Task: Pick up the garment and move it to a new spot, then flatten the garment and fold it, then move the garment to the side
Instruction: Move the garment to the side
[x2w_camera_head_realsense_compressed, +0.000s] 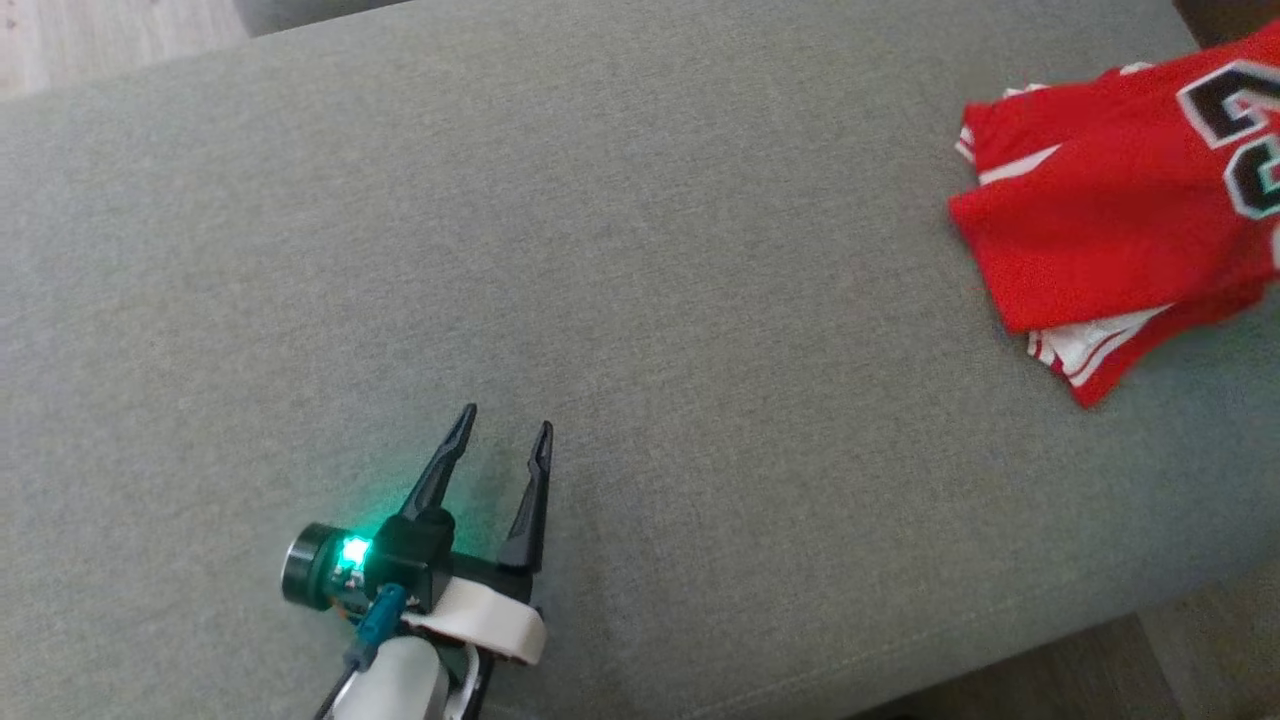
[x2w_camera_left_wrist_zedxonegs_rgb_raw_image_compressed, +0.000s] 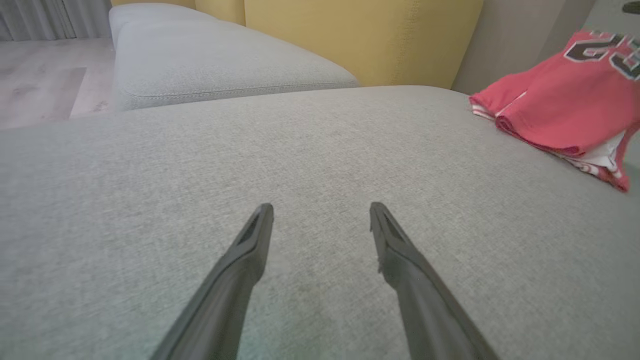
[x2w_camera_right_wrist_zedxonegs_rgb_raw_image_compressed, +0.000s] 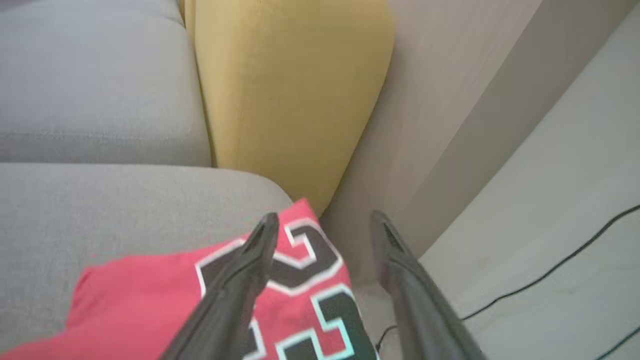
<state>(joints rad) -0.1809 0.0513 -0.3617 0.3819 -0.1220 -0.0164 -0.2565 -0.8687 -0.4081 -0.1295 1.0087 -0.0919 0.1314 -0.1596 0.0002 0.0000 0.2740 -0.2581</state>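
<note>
The red basketball jersey is lying folded at the right end of the grey sofa seat, close to its right edge. Its black numerals, outlined in white, are facing up, and a white-striped hem is poking out from under the top layer on the side nearer to me. From my left wrist the jersey is sitting far off to the right, well apart from that hand.

My right gripper is hanging over the numbered end of the jersey with its two fingers spread wide apart and nothing between them. One finger is crossing the numerals in the right wrist view and the other is showing against the gap beside the seat. I cannot tell whether either fingertip is touching the cloth.

My left gripper is hovering over bare grey fabric near the seat's front, its fingers parted too and holding nothing. A green light is glowing on its wrist.

Behind the seat a yellow back cushion is standing upright, with a second grey cushion beside it. A black cable is running across the pale wall to the right.
</note>
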